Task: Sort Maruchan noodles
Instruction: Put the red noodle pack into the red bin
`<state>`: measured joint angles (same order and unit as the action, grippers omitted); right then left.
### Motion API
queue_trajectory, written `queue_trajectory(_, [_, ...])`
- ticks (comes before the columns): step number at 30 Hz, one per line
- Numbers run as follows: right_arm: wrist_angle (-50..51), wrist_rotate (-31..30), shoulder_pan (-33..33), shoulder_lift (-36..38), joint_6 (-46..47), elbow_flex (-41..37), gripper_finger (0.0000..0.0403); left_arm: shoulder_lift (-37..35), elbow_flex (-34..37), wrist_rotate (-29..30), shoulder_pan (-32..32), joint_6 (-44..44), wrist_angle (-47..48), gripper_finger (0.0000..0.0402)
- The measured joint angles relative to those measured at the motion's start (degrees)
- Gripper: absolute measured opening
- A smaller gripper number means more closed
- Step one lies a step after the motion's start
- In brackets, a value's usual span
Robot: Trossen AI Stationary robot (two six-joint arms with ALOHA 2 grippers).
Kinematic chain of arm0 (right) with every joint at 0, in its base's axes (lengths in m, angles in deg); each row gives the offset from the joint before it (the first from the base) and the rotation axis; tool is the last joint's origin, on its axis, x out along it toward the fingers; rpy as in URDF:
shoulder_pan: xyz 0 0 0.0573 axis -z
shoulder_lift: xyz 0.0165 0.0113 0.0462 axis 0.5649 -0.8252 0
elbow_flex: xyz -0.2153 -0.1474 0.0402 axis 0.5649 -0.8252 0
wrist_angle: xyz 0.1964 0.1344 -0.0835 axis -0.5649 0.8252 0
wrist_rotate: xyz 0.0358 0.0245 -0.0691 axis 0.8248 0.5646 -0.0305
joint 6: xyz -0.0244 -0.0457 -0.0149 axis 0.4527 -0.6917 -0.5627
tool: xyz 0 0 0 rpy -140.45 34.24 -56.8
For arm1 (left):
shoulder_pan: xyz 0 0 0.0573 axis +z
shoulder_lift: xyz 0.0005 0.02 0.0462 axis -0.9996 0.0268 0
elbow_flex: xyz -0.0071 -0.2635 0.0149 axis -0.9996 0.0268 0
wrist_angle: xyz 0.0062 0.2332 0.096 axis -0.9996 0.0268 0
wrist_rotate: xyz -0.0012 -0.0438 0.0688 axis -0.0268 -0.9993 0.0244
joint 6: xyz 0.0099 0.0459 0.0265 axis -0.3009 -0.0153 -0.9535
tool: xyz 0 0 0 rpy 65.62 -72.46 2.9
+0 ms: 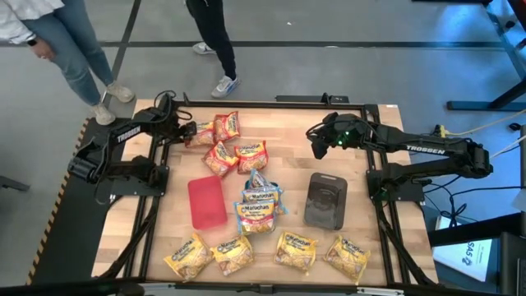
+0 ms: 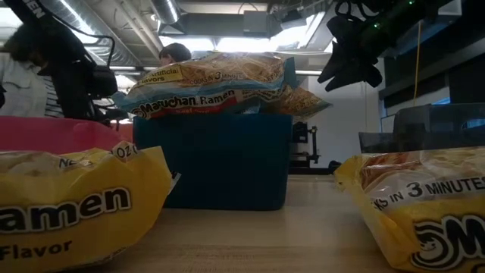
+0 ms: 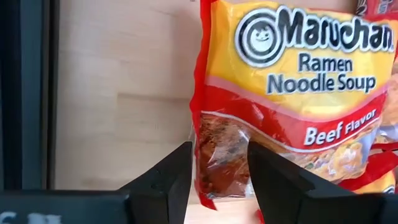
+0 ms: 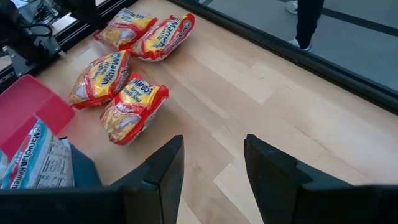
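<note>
Several red Maruchan beef packets lie flat at the table's far left: (image 1: pixel 201 134), (image 1: pixel 227 125), (image 1: pixel 220 156), (image 1: pixel 251 154). My left gripper (image 1: pixel 189 130) is open and points down at the leftmost one (image 3: pixel 292 93). Its fingers stand on either side of that packet's end. Blue-edged packets (image 1: pixel 260 201) are piled on a teal tray (image 2: pixel 220 159) at mid-table. Several yellow packets (image 1: pixel 233 253) lie in a row along the near edge. My right gripper (image 1: pixel 317 144) hangs open above the far right of the table, with nothing between its fingers (image 4: pixel 212 140). My left gripper's open fingers (image 3: pixel 180 174) come slanting from above and straddle the red packet's end (image 3: pixel 221 165), near its sealed edge. I cannot tell whether they touch it. The packet lies flat on the table.
A plain red tray (image 1: pixel 206 201) lies left of the teal one, and a dark grey tray (image 1: pixel 325 200) lies to the right. Bare wood shows between the red packets and my right gripper. People stand beyond the far edge (image 1: pixel 215 41).
</note>
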<state>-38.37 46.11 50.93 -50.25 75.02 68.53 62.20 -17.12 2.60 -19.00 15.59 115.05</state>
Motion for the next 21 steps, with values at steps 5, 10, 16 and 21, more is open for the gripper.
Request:
queue_trajectory(5, [0.00,0.20,0.00,0.00,-0.04,0.00,0.0165,0.01,0.00,-0.13,0.03,-0.50,-0.62,0.0150])
queue_trajectory(10, [0.02,0.22,0.00,0.00,-0.20,0.00,0.0165,0.01,0.00,1.15,0.03,-1.22,-0.88,0.0150])
queue_trajectory(16, [0.01,0.23,0.00,0.00,-0.22,0.00,0.0165,0.19,0.00,2.13,0.01,-1.41,-0.84,0.0150])
queue_trajectory(21, [0.02,0.24,0.00,0.00,-0.42,0.00,0.0165,0.19,0.02,2.17,0.01,-2.66,-0.84,0.0148])
